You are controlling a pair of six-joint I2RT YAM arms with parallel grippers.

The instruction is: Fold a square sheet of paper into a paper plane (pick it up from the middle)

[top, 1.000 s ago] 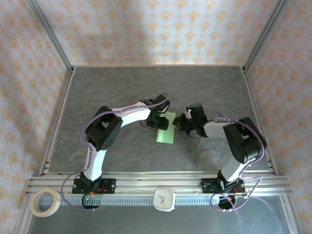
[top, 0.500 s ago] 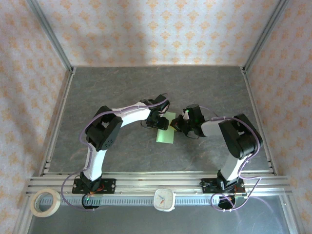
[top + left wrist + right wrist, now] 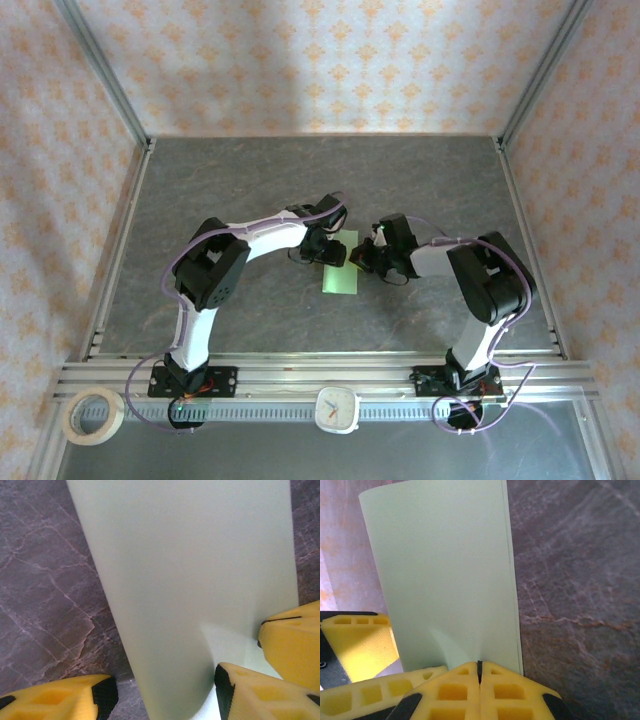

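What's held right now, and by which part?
Right gripper pinches the folded paper sheet at its near edge; left gripper sits open astride it.

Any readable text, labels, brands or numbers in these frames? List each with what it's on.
None readable.
Green paper sheet: blank, no marks.
Clock on the front rail: hands show, any numerals too small to read.
Wallpaper: ornament pattern, no lettering.

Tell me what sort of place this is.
Probably a lab robot test cell, not a home: an aluminium frame holds wallpapered panels around a stone-look table, with a left arm and right arm bolted to a rail.
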